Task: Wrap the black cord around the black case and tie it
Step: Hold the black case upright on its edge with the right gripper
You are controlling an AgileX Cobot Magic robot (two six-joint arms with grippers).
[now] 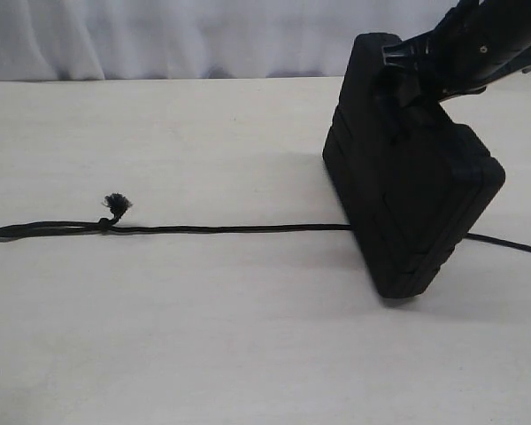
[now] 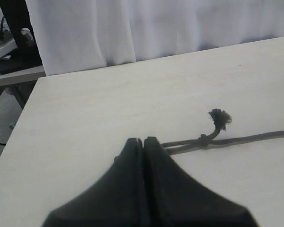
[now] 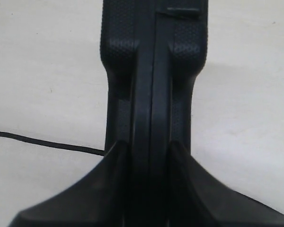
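Note:
The black case [image 1: 416,204] stands tilted on one edge on the table, right of centre. My right gripper [image 1: 407,78] holds its top end from above; in the right wrist view the fingers [image 3: 114,163] are shut on the case [image 3: 154,71]. The black cord [image 1: 230,229] lies straight across the table, passes under the case and comes out on the right. Its knotted tufted end [image 1: 117,203] curls up at the left. My left gripper [image 2: 143,140] is shut with nothing in it, raised well above the table and well short of the cord [image 2: 246,139] and its tuft [image 2: 220,117]. It is outside the exterior view.
The pale table [image 1: 203,336] spreads wide in front of and behind the cord. A white curtain [image 1: 159,35] hangs along the far edge. The left wrist view shows the table's corner edge [image 2: 26,101] with clutter beyond it.

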